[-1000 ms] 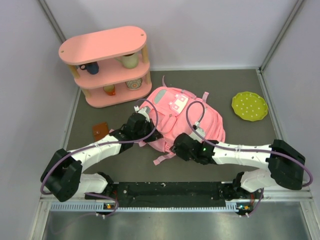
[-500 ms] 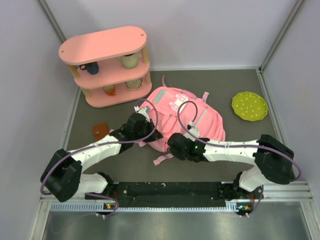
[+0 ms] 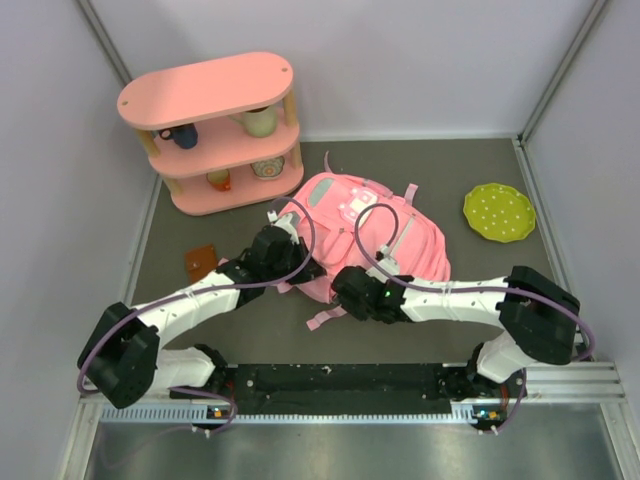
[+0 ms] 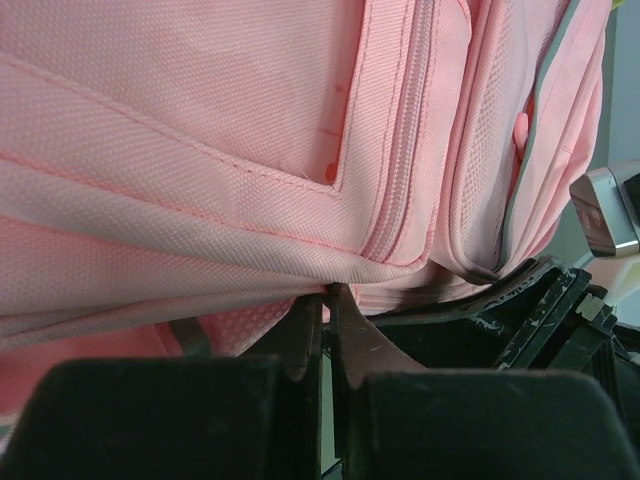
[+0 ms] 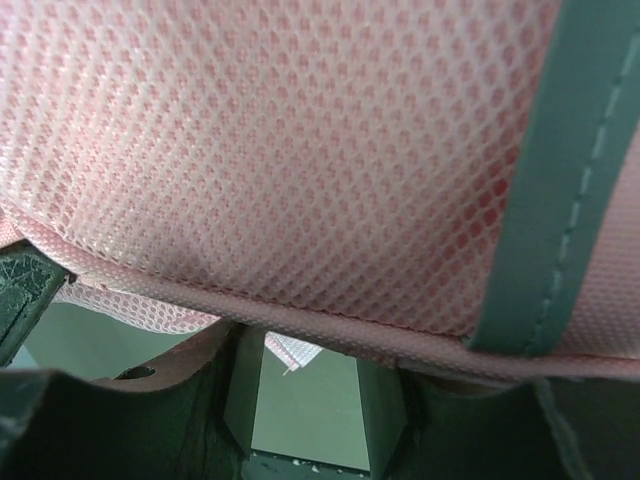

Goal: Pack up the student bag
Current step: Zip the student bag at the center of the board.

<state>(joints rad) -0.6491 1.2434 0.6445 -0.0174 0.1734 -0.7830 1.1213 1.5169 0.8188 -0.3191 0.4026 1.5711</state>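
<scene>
- Now we have the student bag (image 3: pixel 400 235) lying flat on the grey table (image 3: pixel 500 290), about mid-table, with its white-and-pink patch (image 3: pixel 355 208) facing up.
- Both arms are reaching in at the bag's near-left corner. The left gripper (image 3: pixel 295 265) is on the bag's left edge, and the right gripper (image 3: pixel 342 285) sits at the near edge just beside it.
- From the left wrist we see the jaws drawn in to a sliver, their tips nipping a fold of pink fabric along the bag's lower seam. A zip line (image 4: pixel 405 150) and a stitched pocket panel fill the view above them.
- From the right wrist we see the jaws standing moderately apart, with grey table showing through the gap.
- Pink mesh (image 5: pixel 300 150) and its piped hem lie right across those fingertips, and a grey-green trim strip (image 5: pixel 550 180) runs down the right side. We cannot tell whether the pads are pressing the fabric.
- A pink strap (image 3: pixel 325 318) trails off the bag toward the arm bases.
- Over at the far left stands the pink shelf (image 3: pixel 205 90), with cups on its lower tiers.
- A green dotted plate (image 3: pixel 499 211) lies to the right of the bag, well apart from it.
- A small brown card (image 3: pixel 201 262) lies flat on the table, left of the left arm.
</scene>
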